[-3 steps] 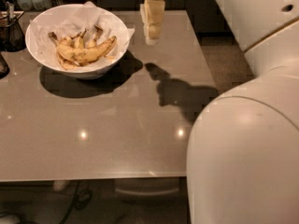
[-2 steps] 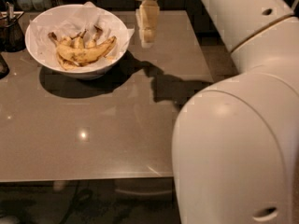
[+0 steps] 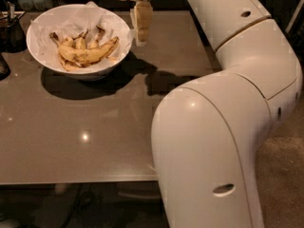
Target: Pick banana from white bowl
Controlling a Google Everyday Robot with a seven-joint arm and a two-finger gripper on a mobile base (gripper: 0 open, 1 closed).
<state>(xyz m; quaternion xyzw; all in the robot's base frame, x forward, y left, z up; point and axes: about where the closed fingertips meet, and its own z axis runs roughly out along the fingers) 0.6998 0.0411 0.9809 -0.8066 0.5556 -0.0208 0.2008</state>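
Observation:
The white bowl [image 3: 47,56], lined with crumpled white paper, stands at the back left of the grey table. Several speckled yellow bananas lie in it. The longest curved banana [image 3: 90,55] lies across the front of the pile, its dark stem tip toward the right rim. My gripper [image 3: 142,37] hangs fingers-down just to the right of the bowl's rim, above the table, with nothing seen in it. It is beside the bowl, not over it.
A dark wire-mesh holder [image 3: 10,32] stands at the table's back left edge, left of the bowl. My large white arm [image 3: 213,127] fills the right half of the view and hides the table's right side. The table's front edge [image 3: 76,180] runs along the bottom.
The gripper has moved left, toward the bowl's right rim. The arm's bulk has swung further into view. The bananas and bowl have not moved.

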